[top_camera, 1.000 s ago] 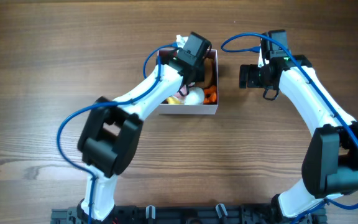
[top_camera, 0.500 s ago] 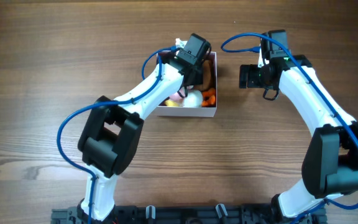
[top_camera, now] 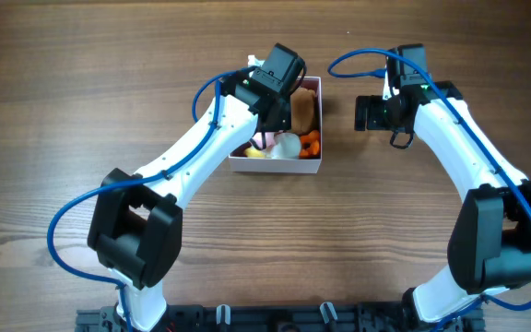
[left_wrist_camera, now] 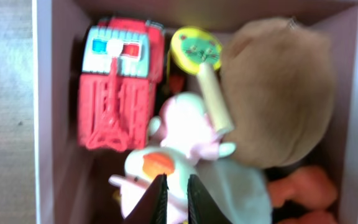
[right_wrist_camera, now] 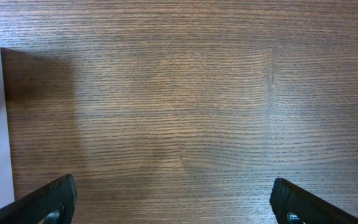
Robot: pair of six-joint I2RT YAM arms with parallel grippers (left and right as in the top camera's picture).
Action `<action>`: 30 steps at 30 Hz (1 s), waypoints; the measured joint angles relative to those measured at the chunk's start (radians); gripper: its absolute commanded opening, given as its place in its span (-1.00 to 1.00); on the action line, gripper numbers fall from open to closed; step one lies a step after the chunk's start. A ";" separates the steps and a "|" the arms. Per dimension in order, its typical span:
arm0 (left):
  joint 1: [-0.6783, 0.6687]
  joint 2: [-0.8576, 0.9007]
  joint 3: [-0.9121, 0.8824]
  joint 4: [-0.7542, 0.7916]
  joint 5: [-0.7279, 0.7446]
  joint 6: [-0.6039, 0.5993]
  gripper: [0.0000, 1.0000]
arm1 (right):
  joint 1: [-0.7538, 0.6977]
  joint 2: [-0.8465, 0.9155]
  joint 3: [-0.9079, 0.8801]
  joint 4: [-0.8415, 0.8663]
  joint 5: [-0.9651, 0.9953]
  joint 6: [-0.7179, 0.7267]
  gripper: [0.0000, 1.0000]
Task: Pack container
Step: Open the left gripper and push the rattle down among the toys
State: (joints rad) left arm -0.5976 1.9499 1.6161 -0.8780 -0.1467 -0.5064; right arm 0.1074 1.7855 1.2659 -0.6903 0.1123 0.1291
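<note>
The left gripper point(left_wrist_camera: 176, 200) hangs over the near side of the container point(top_camera: 276, 168), its jaws drawn almost together with only a slit between them and nothing visibly in it. Directly beneath them, inside the container, lies a pink-and-white soft toy point(left_wrist_camera: 185, 134), with a red toy truck point(left_wrist_camera: 120, 87) against the container's left wall, a brown plush ball point(left_wrist_camera: 278, 93) filling its right side and an orange toy point(left_wrist_camera: 303, 190) in its near right corner. The container sits mid-table on the wooden table point(top_camera: 81, 92), and its thin walls look like light card, so it probably slides or dents readily. A pinch across one wall's top edge seems the surest hold, and a push from inside would likely shove it. The right gripper point(right_wrist_camera: 176, 202) is spread wide and empty just beyond the container's right wall.
</note>
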 measured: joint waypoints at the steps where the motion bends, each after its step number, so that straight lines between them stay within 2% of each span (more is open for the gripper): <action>1: 0.000 0.000 0.000 -0.017 -0.003 0.000 -0.67 | 0.000 0.000 0.000 0.000 0.000 0.000 0.99; 7: 0.000 0.000 -0.037 -0.050 -0.006 0.000 -0.57 | 0.000 0.000 0.000 0.000 0.000 0.000 0.99; 14: 0.000 0.015 -0.137 0.071 -0.018 0.000 -0.60 | 0.000 0.000 0.000 0.000 0.000 0.000 0.99; 22: 0.000 0.023 -0.142 0.082 -0.026 0.000 -0.64 | 0.000 0.000 0.000 0.000 0.000 0.000 0.99; 30: 0.010 0.130 -0.140 0.113 -0.077 0.000 -0.65 | 0.000 0.000 0.000 0.000 0.000 0.000 0.99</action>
State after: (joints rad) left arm -0.5873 2.0796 1.4765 -0.7647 -0.2237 -0.5068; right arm 0.1074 1.7855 1.2663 -0.6899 0.1123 0.1291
